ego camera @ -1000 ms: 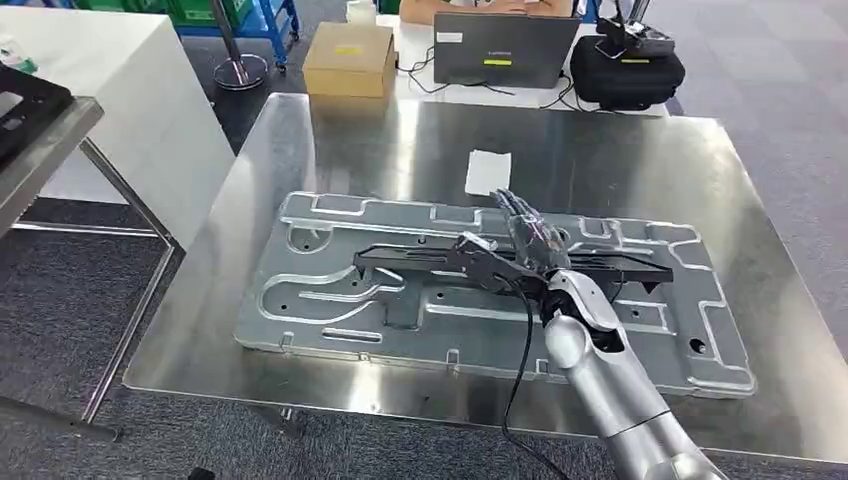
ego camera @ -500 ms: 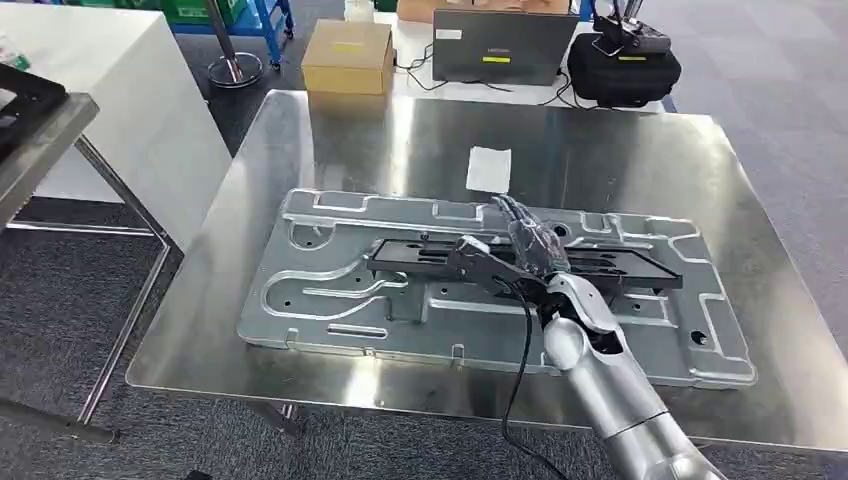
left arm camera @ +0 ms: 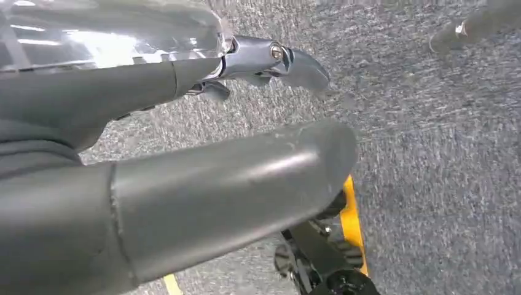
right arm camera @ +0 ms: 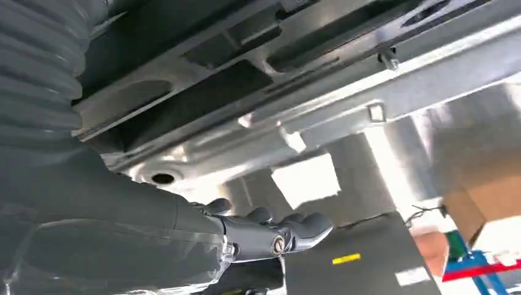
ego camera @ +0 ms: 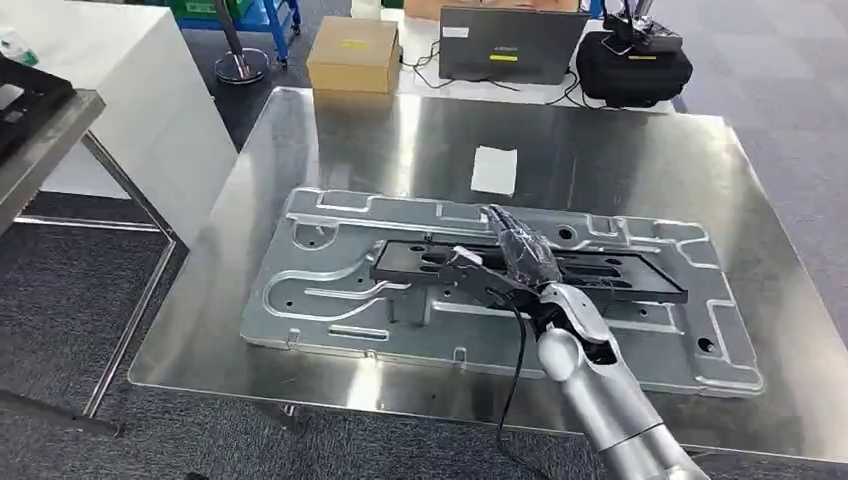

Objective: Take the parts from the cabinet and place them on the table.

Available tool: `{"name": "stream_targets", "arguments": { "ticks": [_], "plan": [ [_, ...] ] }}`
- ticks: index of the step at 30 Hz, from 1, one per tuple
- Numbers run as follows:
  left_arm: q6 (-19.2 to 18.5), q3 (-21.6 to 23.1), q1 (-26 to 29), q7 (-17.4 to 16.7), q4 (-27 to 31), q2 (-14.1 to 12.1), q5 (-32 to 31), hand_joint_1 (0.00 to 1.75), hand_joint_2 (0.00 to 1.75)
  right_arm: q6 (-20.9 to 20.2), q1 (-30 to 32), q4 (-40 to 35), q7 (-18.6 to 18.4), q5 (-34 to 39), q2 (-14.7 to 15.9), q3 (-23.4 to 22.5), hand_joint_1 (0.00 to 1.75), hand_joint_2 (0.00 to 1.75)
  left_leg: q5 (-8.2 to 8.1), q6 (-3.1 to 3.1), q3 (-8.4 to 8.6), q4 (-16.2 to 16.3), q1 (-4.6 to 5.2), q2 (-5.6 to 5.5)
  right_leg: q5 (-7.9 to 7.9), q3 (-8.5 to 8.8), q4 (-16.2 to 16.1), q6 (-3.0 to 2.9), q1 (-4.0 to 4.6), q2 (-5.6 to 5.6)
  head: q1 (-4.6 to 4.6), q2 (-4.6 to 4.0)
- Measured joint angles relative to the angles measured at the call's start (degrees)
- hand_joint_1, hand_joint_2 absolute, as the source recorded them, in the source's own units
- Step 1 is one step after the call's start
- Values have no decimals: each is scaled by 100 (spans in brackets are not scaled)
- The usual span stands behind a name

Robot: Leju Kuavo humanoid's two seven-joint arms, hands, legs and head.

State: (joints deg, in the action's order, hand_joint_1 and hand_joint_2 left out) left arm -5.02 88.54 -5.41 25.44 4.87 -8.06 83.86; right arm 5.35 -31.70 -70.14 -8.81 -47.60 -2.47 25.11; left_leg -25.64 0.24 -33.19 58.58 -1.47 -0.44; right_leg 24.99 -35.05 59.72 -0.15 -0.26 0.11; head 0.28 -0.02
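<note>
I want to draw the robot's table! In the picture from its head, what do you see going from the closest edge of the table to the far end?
Right hand on the black part, which it holds over the big metal plate → white paper square → cardboard box and laptop.

Glossy steel table (ego camera: pixel 640 150), matt stamped metal panel (ego camera: pixel 320 300), matt black part (ego camera: pixel 620 272)

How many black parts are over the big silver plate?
1. One long black part is held over the middle of the silver plate on the table. The right hand lies over its middle, so it hides a bit there.
</note>
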Motion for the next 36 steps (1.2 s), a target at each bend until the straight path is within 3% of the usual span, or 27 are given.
{"name": "stream_targets", "arguments": {
  "ticks": [1,2,3,4,7,8,9,10,12,13,14,16,18,19,21,22,23,24,25,27,28,29,32,33,34,36],
  "plan": [
    [-2,0,3,2,0,7,0,0,0,-9,4,-15,2,7,-9,13,0,175,-11,-88,-16,-1,19,-6,36,15,-106,-24,48,-9,-4,2],
    [-2,0,7,2,0,7,0,0,0,-11,6,-42,9,7,-11,35,0,175,-7,-186,25,-54,28,-6,9,42,-178,-109,28,-12,-2,2],
    [-5,0,11,4,-2,2,-2,0,0,-11,5,-68,9,9,-48,46,0,175,-62,-194,12,21,5,5,-31,99,-242,-140,-3,-47,-13,2],
    [-7,0,10,9,-2,2,0,0,0,-11,-12,-68,11,7,-46,46,0,175,-222,-205,-84,231,16,11,-35,110,-265,-185,-8,-47,-19,2],
    [-13,0,21,9,-2,-9,7,0,0,-17,29,-66,15,7,-48,63,0,175,-814,-265,-687,1499,7,11,-25,100,-258,-211,12,-55,-37,0],
    [-24,-2,29,9,-2,-9,13,0,0,-24,54,-66,20,9,-48,74,0,175,-823,-275,-789,1701,7,12,-24,97,-249,-212,16,-55,-39,2],
    [-33,0,38,11,-2,-9,20,0,0,-31,76,-66,20,9,-48,83,0,175,-689,-281,-741,1594,7,13,-17,99,-238,-211,16,-54,-37,2],
    [-50,-2,43,15,-2,-9,39,0,0,-33,91,-79,24,9,-48,90,0,175,-473,-283,-579,1255,5,15,-11,99,-224,-204,11,-52,-39,2],
    [-75,-2,42,35,-4,-15,83,0,0,-39,109,-142,31,11,-48,96,0,175,-9,-272,-64,235,-5,36,25,94,-156,-161,5,-43,-42,2],
    [-92,-2,35,44,-7,-15,101,0,0,-42,108,-177,39,11,-48,105,0,175,-102,-241,16,33,19,42,51,70,-111,-125,39,-40,-44,0],
    [-105,-2,31,55,-7,-15,107,0,0,-50,112,-212,46,11,-46,107,0,175,-62,-172,17,20,36,19,63,51,-92,-96,47,-24,-35,2],
    [-125,-2,51,57,-7,-15,109,0,0,-57,138,-265,55,11,-46,127,0,175,-53,-118,-1,31,55,14,32,52,-121,-40,41,-29,-39,2],
    [-140,-2,60,59,-7,-9,127,0,0,-61,159,-326,57,11,-42,157,0,175,8,-21,16,-38,1,21,74,32,-83,20,28,-24,-42,2],
    [-140,-2,55,63,-7,-7,134,0,0,-59,163,-363,65,11,-37,166,0,175,15,0,16,-47,6,19,207,-36,84,55,13,-17,-16,2],
    [-140,-2,53,63,-7,-7,155,0,0,-57,179,-394,70,11,-26,173,0,175,16,40,2,-46,12,25,658,-439,919,99,-5,-13,-13,2],
    [-142,-2,56,63,-7,-4,175,0,0,-57,211,-394,70,11,-15,175,0,175,9,49,1,-44,13,24,802,-638,1315,114,-11,-14,-11,0],
    [-140,-2,59,63,-7,-4,179,0,0,-57,249,-394,72,11,4,179,0,175,6,51,0,-40,13,21,847,-777,1571,123,-17,-14,-9,2],
    [-140,-2,61,63,-7,-2,186,0,0,-57,283,-394,79,11,13,186,0,175,2,53,7,-38,13,13,751,-791,1562,123,-23,-14,-9,2],
    [-142,-2,61,63,-7,0,186,0,0,-57,296,-394,85,11,18,192,0,175,-7,43,15,-36,13,5,540,-684,1298,110,-30,-15,-7,2],
    [-147,-2,57,63,-7,13,188,0,0,-57,292,-400,109,11,17,205,0,175,-34,4,55,-34,13,-5,22,-201,309,57,-31,-13,-9,2],
    [-149,-2,56,63,-7,20,193,0,0,-55,291,-411,118,11,17,208,0,175,-48,-17,55,-37,15,-6,-13,-59,-28,19,-23,-9,-7,2],
    [-149,-2,51,63,-7,26,195,0,0,-52,290,-415,125,11,17,210,0,175,-69,-58,33,-4,55,-10,21,-16,-119,1,18,-8,-13,2],
    [-153,-2,62,61,-7,39,195,0,0,-46,326,-429,138,17,31,221,0,175,-64,-150,63,-66,36,-8,31,-28,-102,-64,45,6,-18,2],
    [-153,-2,56,61,-7,39,195,0,0,-44,326,-437,144,18,31,225,0,175,-93,-189,74,-58,35,-8,-1,8,-164,-109,-4,4,-22,2],
    [-153,-2,57,63,-7,42,197,0,0,-39,325,-446,155,17,28,229,0,175,-173,-205,43,48,19,8,-9,37,-194,-128,-11,-1,-24,2],
    [-155,-2,55,61,-7,44,201,0,0,-28,333,-455,171,24,28,238,0,175,-589,-233,-307,790,17,11,11,54,-197,-192,-8,-12,-79,2]
  ]
}}
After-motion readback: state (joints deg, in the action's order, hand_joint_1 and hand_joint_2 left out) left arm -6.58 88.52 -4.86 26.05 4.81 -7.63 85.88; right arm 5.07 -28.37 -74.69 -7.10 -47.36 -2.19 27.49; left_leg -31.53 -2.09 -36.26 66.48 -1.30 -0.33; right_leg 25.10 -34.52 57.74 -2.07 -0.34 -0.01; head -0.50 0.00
